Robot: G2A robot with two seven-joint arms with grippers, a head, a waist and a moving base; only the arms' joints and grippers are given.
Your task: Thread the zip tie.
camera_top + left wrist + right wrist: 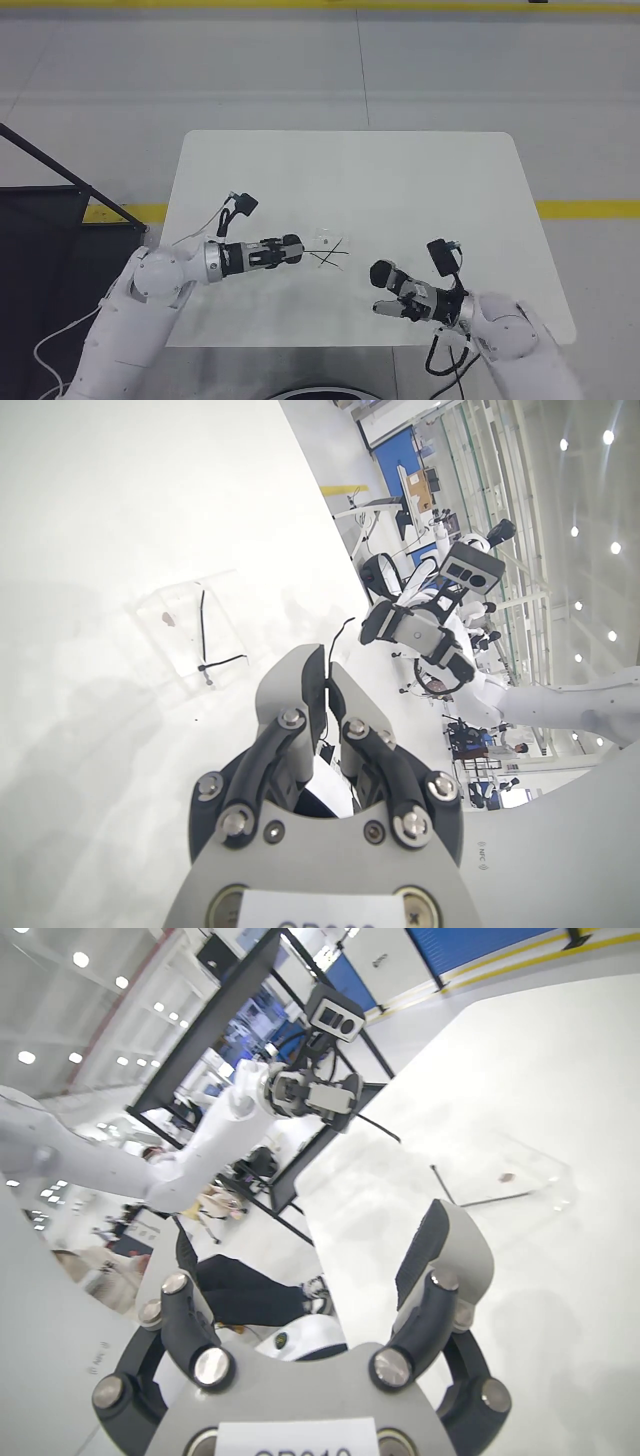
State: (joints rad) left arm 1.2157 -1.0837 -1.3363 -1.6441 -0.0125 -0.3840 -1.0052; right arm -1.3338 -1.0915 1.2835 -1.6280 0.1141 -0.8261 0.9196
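Left gripper (296,247) low over the white desk (450,180), fingers (312,680) closed on a thin black zip tie (337,637). The tie's free end sticks out past the fingertips, slightly curved, off the desk surface.

Two more loose zip ties (330,255) lie crossed on a clear plate (322,238), just at 3 o'clock of the left fingertips and near 8 o'clock of desk centre.

Right gripper (383,290) at 4 o'clock of the plate, well apart from it, near the desk's front edge. Its fingers (430,1238) are spread wide, nothing between them.

White label (320,910) on the left wrist mount and another white sticker (297,1438) on the right one. Print on both is cut by the frame edge.
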